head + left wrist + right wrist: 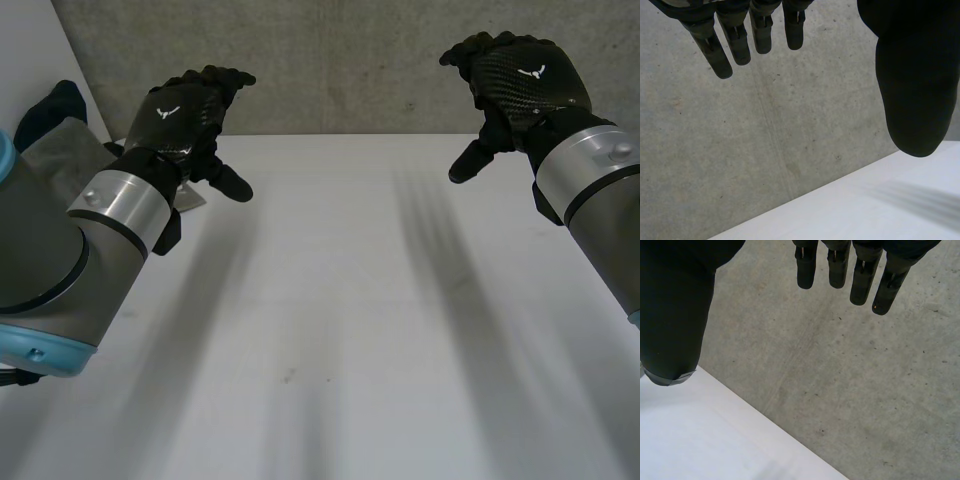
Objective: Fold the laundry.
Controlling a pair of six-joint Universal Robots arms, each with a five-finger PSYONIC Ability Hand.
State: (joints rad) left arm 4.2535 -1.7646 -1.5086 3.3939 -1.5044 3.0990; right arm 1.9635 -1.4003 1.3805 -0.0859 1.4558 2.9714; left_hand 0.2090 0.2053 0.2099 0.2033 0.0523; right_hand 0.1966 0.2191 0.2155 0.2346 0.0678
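Hovering above the white table point(350, 300), our left hand point(185, 115) and right hand point(520, 75) are both raised off the surface and well apart, with a broad stretch of bare tabletop between and beneath them. In the left wrist view we see the left hand's fingers point(715, 50) running out nearly straight and its thumb point(915, 75) standing off to one side, with a wide gap between them, so we read this hand as spread and holding nothing. In the right wrist view the right hand's own fingers point(860, 275) are likewise straight, its thumb point(675, 305) is set well away from them, and it too is spread wide and holding nothing. The laundry lies on the outer side of the left hand, back by its wrist. There we see a crumpled grey cloth point(60, 150), partly hidden by the left arm point(60, 250), and a dark blue cloth point(50, 105) just beyond it. We cannot tell whether the two overlap. The right hand is far from both cloths. Past the fingertips of both hands the table's far edge runs straight along a grey concrete wall point(330, 60), and in each wrist view that edge passes below the outstretched fingers
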